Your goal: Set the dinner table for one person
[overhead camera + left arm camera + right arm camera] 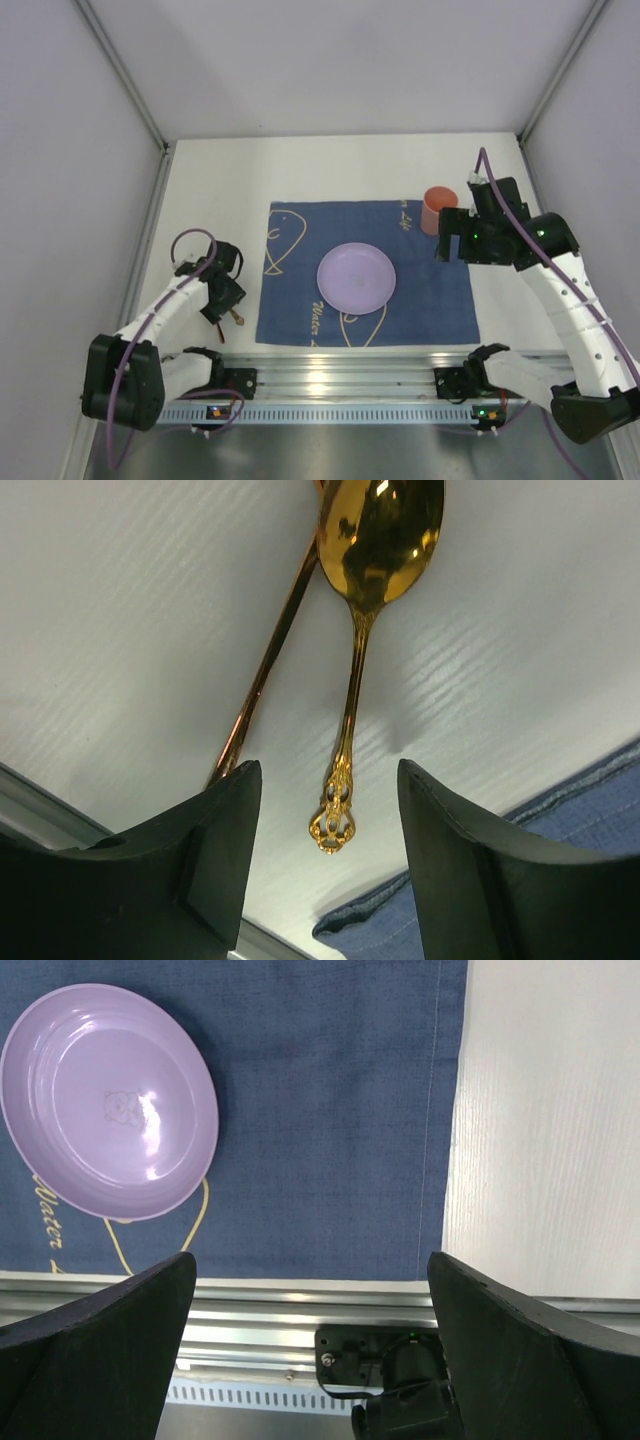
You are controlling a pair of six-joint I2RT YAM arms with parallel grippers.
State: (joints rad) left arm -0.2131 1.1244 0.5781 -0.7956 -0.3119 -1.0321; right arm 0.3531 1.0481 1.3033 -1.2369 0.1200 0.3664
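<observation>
On the white dinner table [215,180] lies a dark blue cloth [420,300] with a lilac plate [356,277] in its middle. An orange cup [438,208] stands at the cloth's far right corner. Left of the cloth lies a gold spoon [352,695] beside a second gold utensil handle [265,670]. My left gripper [328,770] hangs low over the spoon's ornate handle end, open, its fingers [225,830] on either side and not touching it. My right gripper [310,1260] is raised near the cup, wide open and empty, beside the cloth's right edge [440,1110].
An aluminium rail [340,375] with both arm bases runs along the near edge. Grey walls enclose the table on the left, back and right. The cloth's near-left corner [560,880] lies just beside my left gripper [228,303].
</observation>
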